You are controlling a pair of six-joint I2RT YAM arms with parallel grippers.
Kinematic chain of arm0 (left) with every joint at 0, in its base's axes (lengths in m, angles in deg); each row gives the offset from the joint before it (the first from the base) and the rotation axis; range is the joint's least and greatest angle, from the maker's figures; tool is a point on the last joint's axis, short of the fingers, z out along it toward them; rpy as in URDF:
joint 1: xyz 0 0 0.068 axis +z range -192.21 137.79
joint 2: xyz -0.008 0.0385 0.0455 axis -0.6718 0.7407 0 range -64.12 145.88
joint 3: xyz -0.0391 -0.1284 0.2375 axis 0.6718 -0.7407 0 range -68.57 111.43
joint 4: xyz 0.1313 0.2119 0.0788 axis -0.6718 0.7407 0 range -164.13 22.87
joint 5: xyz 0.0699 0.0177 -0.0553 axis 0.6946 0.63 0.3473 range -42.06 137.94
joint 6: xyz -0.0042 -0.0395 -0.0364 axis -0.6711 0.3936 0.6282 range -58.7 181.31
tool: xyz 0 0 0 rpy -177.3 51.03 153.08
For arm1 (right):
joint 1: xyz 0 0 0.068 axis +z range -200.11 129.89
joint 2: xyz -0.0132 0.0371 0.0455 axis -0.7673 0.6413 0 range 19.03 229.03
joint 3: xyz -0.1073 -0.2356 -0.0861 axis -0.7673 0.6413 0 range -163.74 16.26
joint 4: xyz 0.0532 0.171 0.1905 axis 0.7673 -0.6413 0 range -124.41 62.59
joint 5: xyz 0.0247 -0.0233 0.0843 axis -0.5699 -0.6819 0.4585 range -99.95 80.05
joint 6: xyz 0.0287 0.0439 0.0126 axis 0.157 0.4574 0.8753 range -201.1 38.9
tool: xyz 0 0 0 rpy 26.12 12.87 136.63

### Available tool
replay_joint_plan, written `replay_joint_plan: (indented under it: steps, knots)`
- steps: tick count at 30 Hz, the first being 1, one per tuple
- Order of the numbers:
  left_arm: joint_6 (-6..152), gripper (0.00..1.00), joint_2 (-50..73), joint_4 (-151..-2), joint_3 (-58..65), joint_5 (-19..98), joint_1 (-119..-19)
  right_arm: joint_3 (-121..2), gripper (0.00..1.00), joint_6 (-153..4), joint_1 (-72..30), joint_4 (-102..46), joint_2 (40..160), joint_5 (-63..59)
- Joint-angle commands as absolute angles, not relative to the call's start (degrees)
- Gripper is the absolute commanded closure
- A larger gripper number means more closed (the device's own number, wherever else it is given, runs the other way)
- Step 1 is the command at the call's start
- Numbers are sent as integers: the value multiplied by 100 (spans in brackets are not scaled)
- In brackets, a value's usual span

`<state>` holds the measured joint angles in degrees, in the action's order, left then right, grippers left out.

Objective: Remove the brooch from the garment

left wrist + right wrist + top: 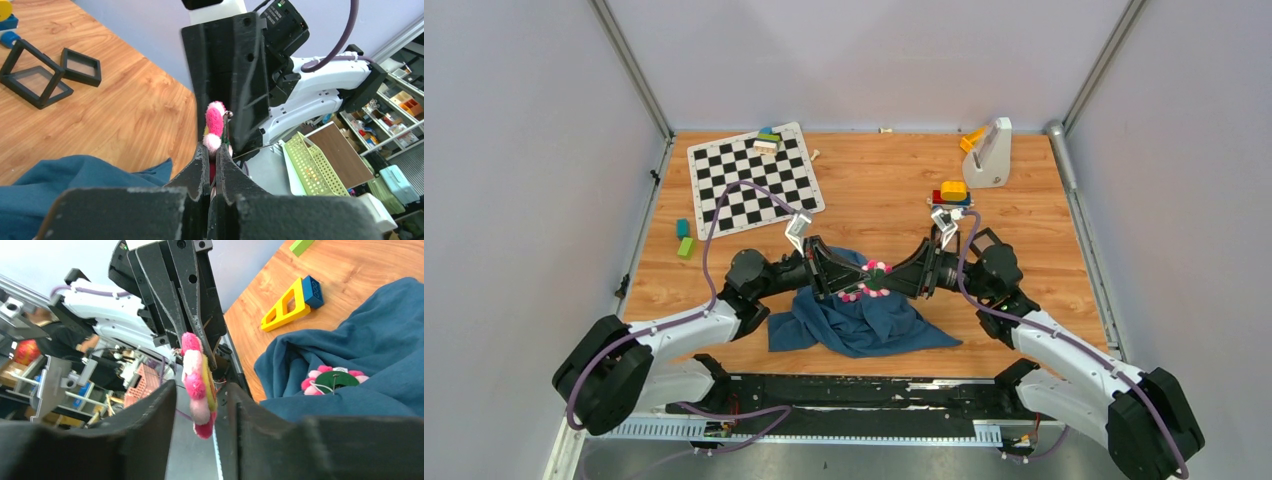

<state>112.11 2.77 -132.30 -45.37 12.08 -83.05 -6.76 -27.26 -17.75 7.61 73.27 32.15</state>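
The brooch (876, 268) is a pink-and-white petalled flower with a dark green centre, held just above the blue garment (864, 325). My left gripper (861, 282) is shut on its edge; the left wrist view shows it edge-on (215, 125) sticking out past the closed gripper (212, 148). My right gripper (888, 280) is open, one finger on each side of the brooch (197, 385); contact is not clear. A smaller pink flower piece with a green middle (332, 380) lies on the garment (380, 325), also in the top view (852, 293).
A checkerboard (754, 180) with small blocks lies at the back left, two green blocks (684, 238) beside it. A white stand (990, 152) and stacked coloured blocks (952, 192) sit at the back right. Black frames (35, 75) and a yellow piece (285, 310) lie on the table.
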Motion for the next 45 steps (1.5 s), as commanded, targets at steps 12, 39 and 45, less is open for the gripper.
replay_joint_plan:
  steps: [12, 39, 45]
  knots:
    - [12069, 100, 71, -12401, -4145, 1171, -8158, -1069, 24, -4610, -1709, 278, 7302, 3644]
    - [11797, 100, -78, -11887, -4107, 1329, -8158, -1138, 54, -4793, -1285, 688, 7441, 2532]
    - [11777, 100, -102, -12111, -4184, 1307, -8158, -1099, 62, -4602, -1285, 801, 7458, 2677]
